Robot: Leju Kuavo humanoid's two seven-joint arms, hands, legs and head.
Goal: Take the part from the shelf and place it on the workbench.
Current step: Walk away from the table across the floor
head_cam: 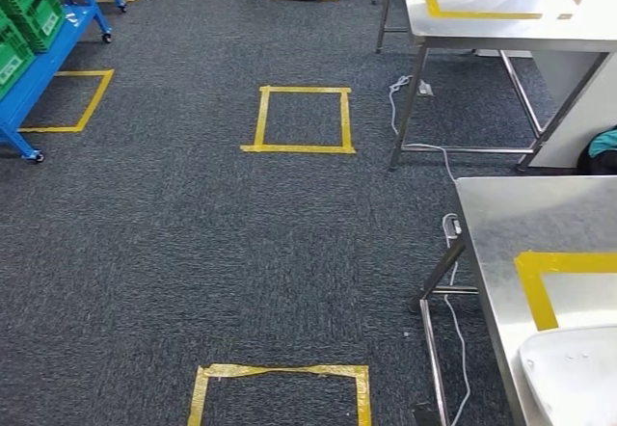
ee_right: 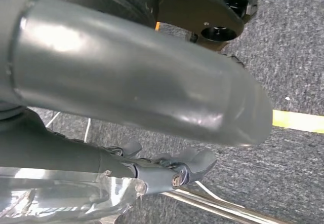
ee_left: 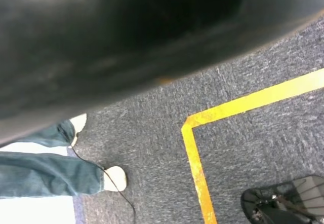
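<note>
Looking down in the head view, a grey carpet floor [head_cam: 160, 252] is seen, marked with yellow tape squares, one in the middle [head_cam: 300, 146] and one at the near edge [head_cam: 280, 372]. A blue shelf [head_cam: 54, 65] carrying green bins [head_cam: 29, 7] is placed at the far left. Two steel counters are set on the right: a far counter [head_cam: 502, 2] and a near counter [head_cam: 502, 243], each marked with yellow tape. A white rounded object [head_cam: 575, 373] is seen on the near counter at its near right corner; whether this is the part cannot be told, and no part can be made out in the green bins. A white cable [head_cam: 396, 93] is laid on the floor by the far counter's leg.

In the right wrist view, the right hand [ee_right: 153, 92] is shown over the carpet, its thick grey thumb lying above its darker fingers [ee_right: 195, 160], which are stretched forward. A shiny crinkled surface [ee_right: 57, 198] is seen just beside them; whether it is held cannot be told.

In the left wrist view, the left hand [ee_left: 114, 41] is seen as a dark blur, and its state cannot be told. A person's jeans [ee_left: 45, 173] and white shoe [ee_left: 114, 178] are seen on the carpet.
</note>
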